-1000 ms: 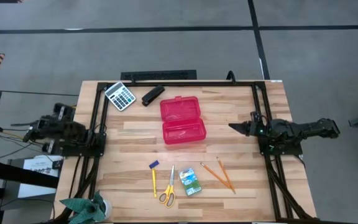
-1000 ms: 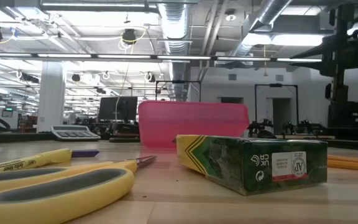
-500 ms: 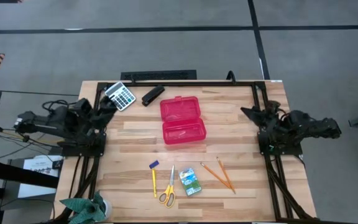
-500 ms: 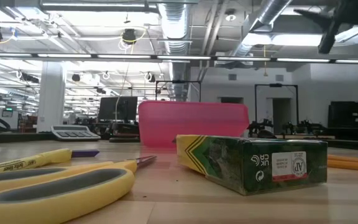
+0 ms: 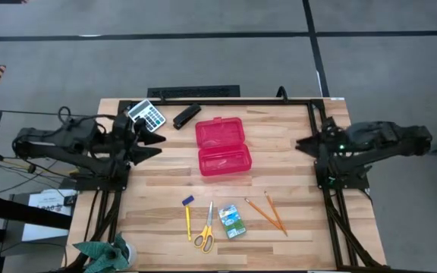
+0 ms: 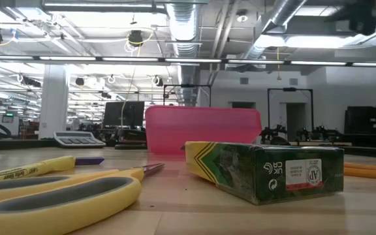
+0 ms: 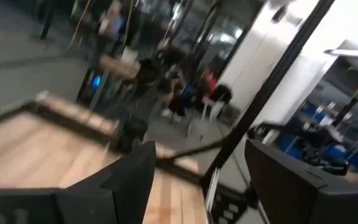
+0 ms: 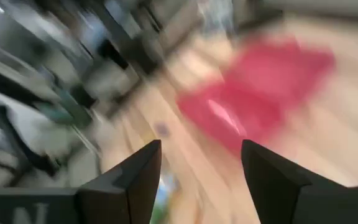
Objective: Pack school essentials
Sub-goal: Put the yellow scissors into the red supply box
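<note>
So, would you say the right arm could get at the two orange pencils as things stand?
Probably yes: the pencils lie in the open on the right arm's side of the table, nothing on them. The right claw is open at that edge, holding nothing.

This is a large industrial lab or workshop hall. Bare silver ducts (image 6: pixel 188 26) and pipes run under the ceiling among rows of strip lights (image 6: pixel 103 59). Computer monitors (image 6: pixel 124 112) and black metal frames (image 6: pixel 291 108) stand behind the wooden table (image 5: pixel 294 227). The floor (image 5: pixel 203 53) is grey concrete with dark lines.
</note>
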{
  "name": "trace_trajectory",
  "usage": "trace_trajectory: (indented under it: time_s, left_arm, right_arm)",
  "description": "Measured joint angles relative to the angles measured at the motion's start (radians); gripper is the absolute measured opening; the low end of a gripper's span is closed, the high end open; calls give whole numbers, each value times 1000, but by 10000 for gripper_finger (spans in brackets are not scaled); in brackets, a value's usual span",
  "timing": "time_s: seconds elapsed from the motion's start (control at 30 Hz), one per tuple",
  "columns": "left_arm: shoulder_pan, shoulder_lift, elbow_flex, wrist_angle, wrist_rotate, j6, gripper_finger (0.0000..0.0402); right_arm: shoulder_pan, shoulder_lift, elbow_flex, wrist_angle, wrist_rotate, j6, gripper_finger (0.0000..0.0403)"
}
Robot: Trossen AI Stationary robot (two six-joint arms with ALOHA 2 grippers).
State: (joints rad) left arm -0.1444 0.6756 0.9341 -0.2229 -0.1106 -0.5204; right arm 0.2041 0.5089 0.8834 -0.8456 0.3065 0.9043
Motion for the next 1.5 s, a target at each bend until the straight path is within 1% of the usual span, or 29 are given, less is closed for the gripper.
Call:
trace_trajectory:
  time_s: [0.07,0.13,0.2,0.3,0.43,0.5,0.6,0.7,0.8,0.9,1.0,1.1,1.23,1.37,1.5]
  left_arm:
    - [0,-4,29,-75,-1,-30,243]
    - [0,-12,42,-143,-4,-58,242]
    - [0,-17,43,-188,-18,-83,242]
    - [0,-17,44,-273,-48,-120,242]
    - [0,3,44,-345,-62,-128,242]
    - [0,17,44,-362,-62,-128,242]
    - [0,41,44,-381,-62,-123,242]
    - [0,64,43,-394,-62,-117,242]
    - [0,89,43,-394,-57,-117,242]
    - [0,110,43,-402,-5,-115,242]
    - [0,126,43,-436,38,-116,242]
    - [0,134,43,-476,67,-108,242]
    - [0,143,43,-522,84,-94,242]
    - [0,149,43,-554,60,-84,242]
    - [0,149,43,-575,33,-96,242]
  right_arm:
    - [27,79,45,-115,-56,72,234]
    - [65,152,57,-180,-111,143,234]
    - [115,219,58,-194,-161,205,234]
    - [217,316,57,-193,-184,291,234]
    - [345,467,57,-191,-161,411,234]
    - [398,552,57,-183,-126,460,234]
    - [469,674,57,-129,-52,480,234]
    - [509,782,57,-6,1,465,234]
    - [518,867,57,136,10,433,234]
    - [515,939,61,281,9,409,234]
    - [492,998,121,382,9,353,234]
    - [456,1063,232,375,9,291,234]
    - [404,1177,407,368,10,153,234]
    - [344,1308,554,336,7,36,234]
    - [289,1405,662,337,5,-4,234]
